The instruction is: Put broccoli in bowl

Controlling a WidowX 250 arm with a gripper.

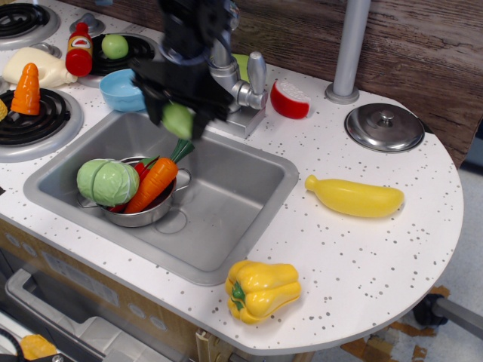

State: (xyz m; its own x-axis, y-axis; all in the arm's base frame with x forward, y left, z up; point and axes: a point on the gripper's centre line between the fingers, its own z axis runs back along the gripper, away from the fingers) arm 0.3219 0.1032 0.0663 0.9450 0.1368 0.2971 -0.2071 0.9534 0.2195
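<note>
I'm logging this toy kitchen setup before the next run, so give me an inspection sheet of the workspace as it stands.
Surface: white speckled counter with a steel sink and stove burners at left.
Job's things: broccoli held in the gripper above the sink's back edge; blue bowl on the counter beside it, partly hidden by the arm.
Clutter: pot in the sink holding cabbage and carrot; yellow pepper; banana; steel lid; red-and-white toy piece; ketchup bottle; green ball; second carrot.
Grippers: gripper shut on the broccoli.
Cables: nothing seen.
Surroundings: wood-panel wall, grey pole, faucet.
</note>
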